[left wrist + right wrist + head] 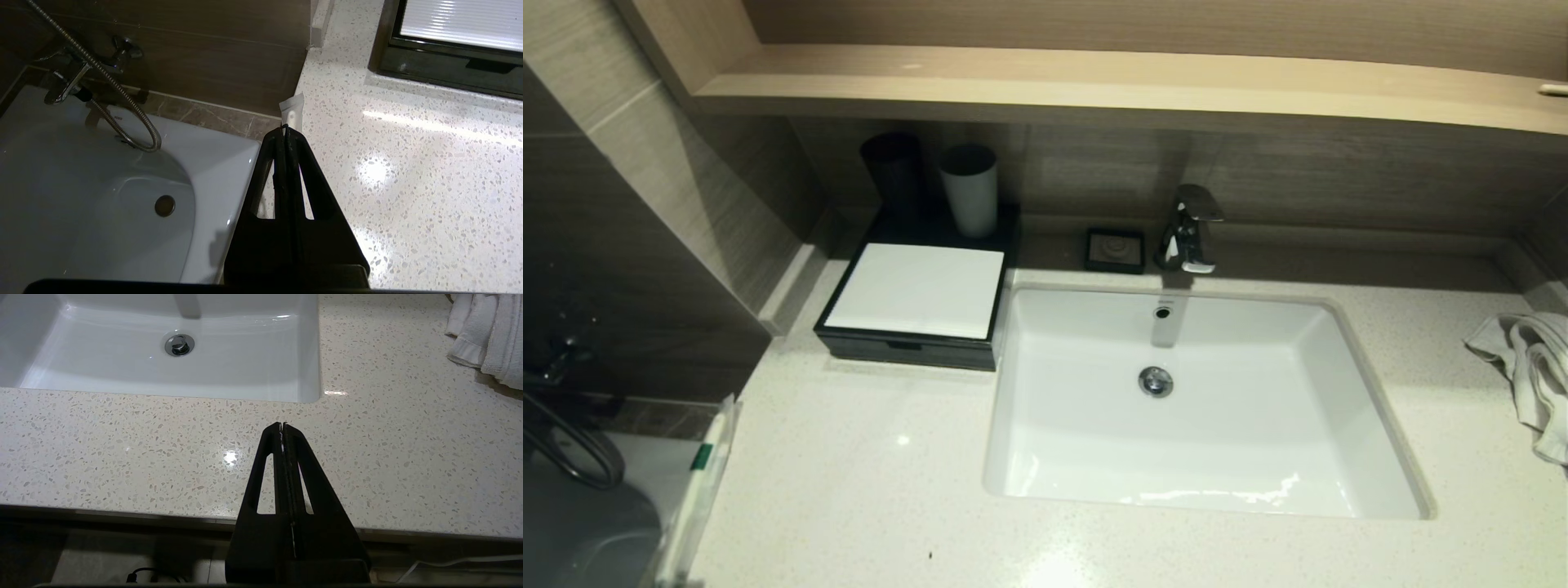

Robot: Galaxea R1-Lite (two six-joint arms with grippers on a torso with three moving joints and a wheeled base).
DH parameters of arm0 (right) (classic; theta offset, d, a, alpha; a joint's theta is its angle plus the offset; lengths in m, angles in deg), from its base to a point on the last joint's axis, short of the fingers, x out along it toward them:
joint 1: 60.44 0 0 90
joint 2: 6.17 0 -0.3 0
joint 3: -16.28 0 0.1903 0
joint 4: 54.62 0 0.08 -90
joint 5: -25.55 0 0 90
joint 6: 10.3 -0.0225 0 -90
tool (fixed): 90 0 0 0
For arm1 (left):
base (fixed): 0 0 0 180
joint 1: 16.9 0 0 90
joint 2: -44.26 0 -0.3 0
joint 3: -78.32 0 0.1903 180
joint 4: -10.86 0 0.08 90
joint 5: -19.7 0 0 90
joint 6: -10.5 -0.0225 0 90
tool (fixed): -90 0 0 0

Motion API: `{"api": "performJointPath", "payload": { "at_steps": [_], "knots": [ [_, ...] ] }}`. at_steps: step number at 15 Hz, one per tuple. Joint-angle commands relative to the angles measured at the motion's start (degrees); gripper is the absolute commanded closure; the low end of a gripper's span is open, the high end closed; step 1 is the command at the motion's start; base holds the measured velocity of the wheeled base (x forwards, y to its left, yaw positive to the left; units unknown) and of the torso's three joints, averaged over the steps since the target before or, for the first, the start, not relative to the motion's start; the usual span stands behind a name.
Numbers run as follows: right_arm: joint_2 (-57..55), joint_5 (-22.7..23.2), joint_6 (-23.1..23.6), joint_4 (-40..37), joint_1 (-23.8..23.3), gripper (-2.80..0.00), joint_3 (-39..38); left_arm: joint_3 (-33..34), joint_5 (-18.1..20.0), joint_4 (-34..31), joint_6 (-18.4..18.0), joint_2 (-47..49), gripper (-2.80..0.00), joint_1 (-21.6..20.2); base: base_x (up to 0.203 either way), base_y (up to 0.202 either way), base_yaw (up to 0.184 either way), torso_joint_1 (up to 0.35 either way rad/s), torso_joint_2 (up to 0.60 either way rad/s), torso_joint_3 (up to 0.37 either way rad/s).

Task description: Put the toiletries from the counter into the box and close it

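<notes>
Head view is showing the white speckled surface (849,490) wrapping around a white sink basin (1201,408), with a chrome faucet (1191,229) standing behind the basin. At the back left corner, the box (915,306) is sitting flat with its white top panel facing up and its shallow front drawer looking pushed in. A black cup (894,173) and a white cup (970,189) are standing upright on the back part of the box, and a small black soap dish (1115,249) is resting between the box and the faucet. A white towel (1531,367) is lying crumpled at the far right edge.

One long thin packet (704,482) with a green label is showing at the lower left corner of the head view, tilted at the surface's left edge. In the left wrist view, the left tool (286,127) is hanging over that edge, beside a bathtub (102,196) with a shower hose (122,122), its fingers pressing together on the whitish packet, whose end (292,110) is sticking out past the tips. The box's black front is lying well apart from it, farther along the surface.

In the right wrist view, the right tool (283,424) is hovering over the front part of the surface near the basin's corner, its fingers pressing together with nothing between them.
</notes>
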State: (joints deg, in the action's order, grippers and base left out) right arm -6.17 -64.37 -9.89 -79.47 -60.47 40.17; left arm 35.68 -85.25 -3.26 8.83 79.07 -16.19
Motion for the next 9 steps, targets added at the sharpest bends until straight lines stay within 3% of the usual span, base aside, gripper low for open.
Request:
{"api": "performJointPath", "payload": {
  "at_steps": [1, 9],
  "knots": [
    [0.00, 0.01, 0.02, -0.01, 0.02, 0.00, 0.00, 0.18, 0.04, -3.93, -0.14, -6.62, 0.00, 0.03, 0.000, 0.000, 0.000, 0.000, 0.00, 0.000],
    [0.00, 0.01, 0.02, -0.01, 0.02, 0.00, 0.00, 0.51, -0.26, -10.54, -0.71, -15.21, 0.00, -0.08, 0.000, 0.000, 0.000, 0.000, 0.00, 0.000]
  ]
}}
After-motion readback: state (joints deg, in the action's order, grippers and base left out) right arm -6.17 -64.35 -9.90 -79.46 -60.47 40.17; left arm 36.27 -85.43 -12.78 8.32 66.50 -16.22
